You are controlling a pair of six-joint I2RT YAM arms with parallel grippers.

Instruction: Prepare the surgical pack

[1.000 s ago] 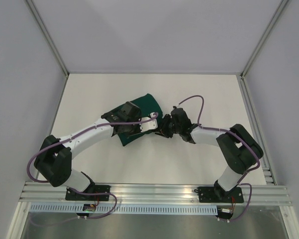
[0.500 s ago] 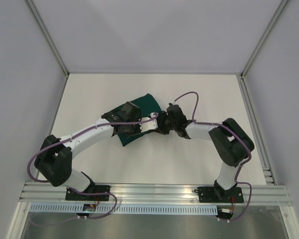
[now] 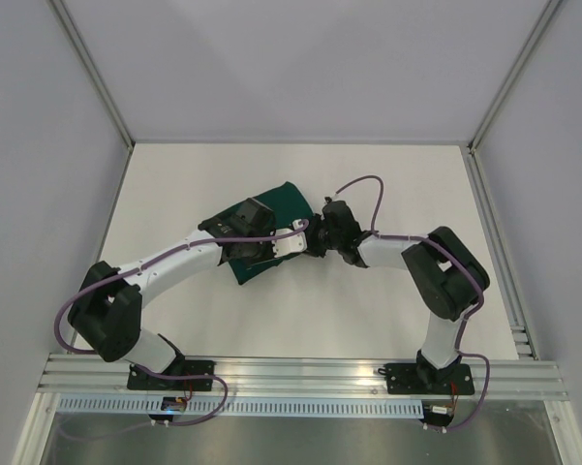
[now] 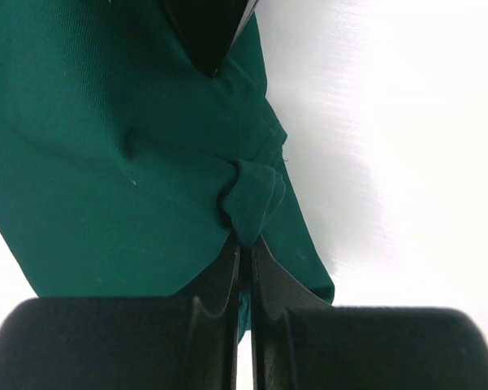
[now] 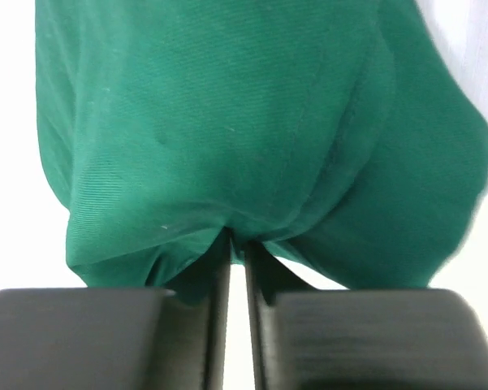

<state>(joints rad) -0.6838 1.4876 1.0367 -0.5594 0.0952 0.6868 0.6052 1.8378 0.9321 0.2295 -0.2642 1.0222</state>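
Note:
The dark green cloth drape (image 3: 287,201) lies bunched and folded in the middle of the white table, partly hidden under my left wrist. My left gripper (image 3: 303,246) is shut on a small pinched fold of the drape (image 4: 250,199) at its right edge. My right gripper (image 3: 320,242) is right beside it, shut on a gathered edge of the drape (image 5: 227,122), which hangs in folds in front of the jaws. A dark finger of the right gripper (image 4: 207,32) shows at the top of the left wrist view. The steel tray, scissors, forceps and gauze pads are out of view.
The white table (image 3: 397,184) is enclosed by grey walls with metal corner posts. An aluminium rail (image 3: 300,373) runs along the near edge where both arm bases are bolted. A purple cable (image 3: 363,184) loops above the right wrist.
My right arm has moved left, bringing its gripper up against the left gripper at the drape's right edge. The left arm and the drape have hardly moved.

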